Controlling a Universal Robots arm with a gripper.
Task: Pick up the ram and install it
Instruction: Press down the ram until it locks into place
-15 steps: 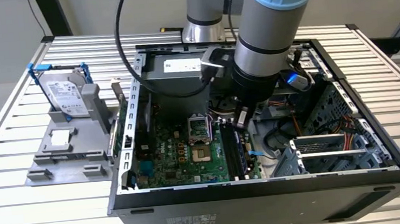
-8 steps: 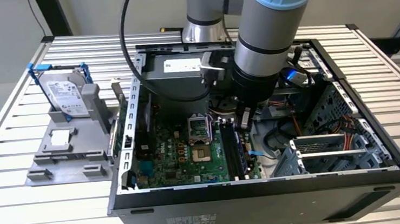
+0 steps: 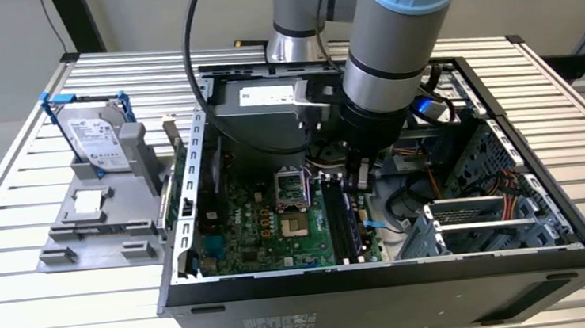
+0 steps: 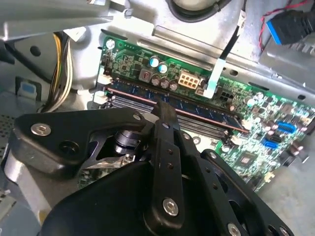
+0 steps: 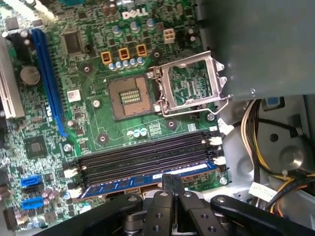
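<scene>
- Exterior view: open computer case [image 3: 388,283] lying on a slatted metal table [image 3: 30,314], interior facing up, green motherboard [image 3: 266,230] on its floor.
- At about 9 o'clock from the case, close beside it on the table: grey fixture [image 3: 97,229] carrying a silver hard drive [image 3: 94,138] in a blue frame, propped upright.
- Inside the case, at 3 o'clock from the motherboard: grey drive cage [image 3: 478,223] and a tangle of cables [image 3: 422,192] crowding the arm's side.
- Grey arm [image 3: 389,52] with a blue collar, dropping nearly straight down into the case at the motherboard's 3 o'clock edge, wrist among the cables.
- First wrist view: empty CPU socket [image 5: 130,96] with its metal latch frame [image 5: 189,86] swung open beside it; black memory slots [image 5: 142,157] at 6 o'clock from the socket.
- Ram [image 5: 147,179], blue, lying along the slot nearest the gripper [image 5: 172,184]; also seen in the second wrist view [image 4: 197,105].
- Gripper fingers [image 5: 167,184] drawn narrow, pressed together at the ram's top edge near its middle; touching or just above, cannot tell.
</scene>
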